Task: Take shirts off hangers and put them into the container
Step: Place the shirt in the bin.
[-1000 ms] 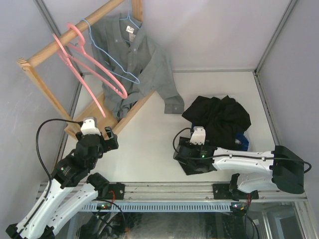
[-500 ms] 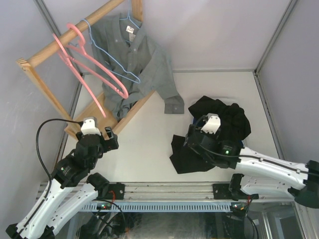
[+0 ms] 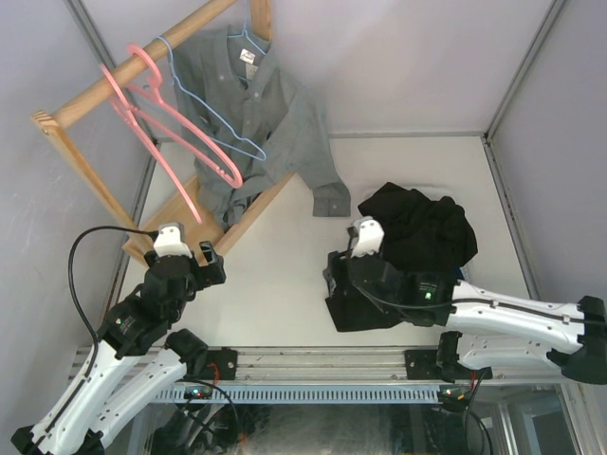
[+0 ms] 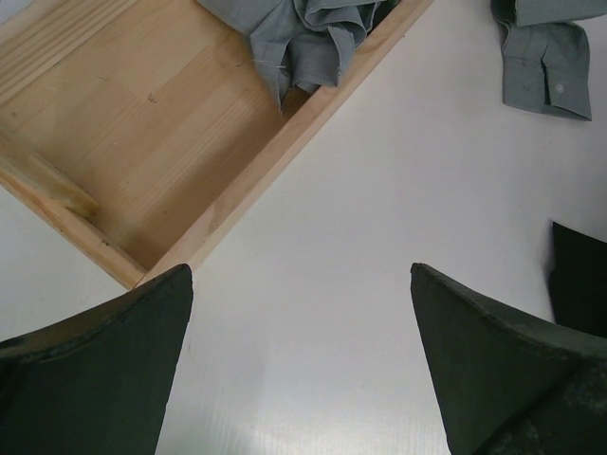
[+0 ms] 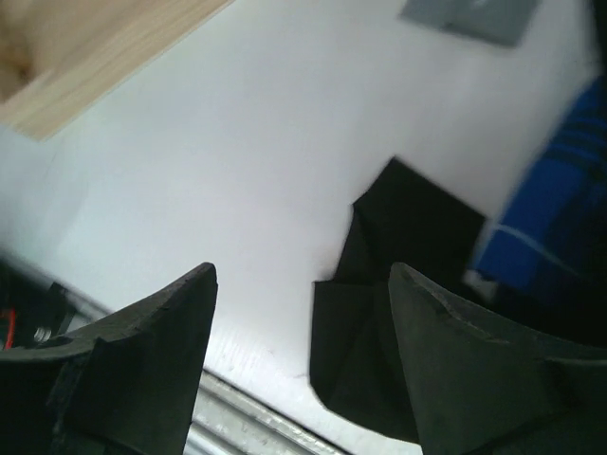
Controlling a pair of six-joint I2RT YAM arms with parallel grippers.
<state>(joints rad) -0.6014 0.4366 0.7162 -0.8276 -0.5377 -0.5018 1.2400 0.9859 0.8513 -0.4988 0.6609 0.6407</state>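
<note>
Fingers (image 4: 95, 379) of the left gripper (image 3: 211, 258) are standing spread to their widest, gripping nothing, and are hovering over the bare white tabletop (image 3: 285, 237). Just ahead of them and to the left, the flat base of the light wooden rack (image 4: 142, 123) is sitting on the table, with the hem of the soft grey cloth shirt (image 3: 256, 104) bunching inside its frame. The right gripper (image 3: 337, 275) is hanging with its jaws well apart and nothing clamped between them. A flat fold of the soft black cloth shirt (image 5: 408, 237) is lying on the table directly under it, reaching beneath its right finger. Beyond that gripper and to its right the rest of the black shirt is heaping up, with an edge of the blue plaid shirt with thin white lines (image 5: 560, 180) showing beside it. Farther ahead of the left gripper, the grey shirt is hanging on a slim light-blue wire hanger (image 3: 248, 43) from the rack's top bar, one cuff trailing onto the table. To its left two pink plastic hangers (image 3: 204, 140) and a second light-blue wire hanger (image 3: 223, 123) are hanging empty.
</note>
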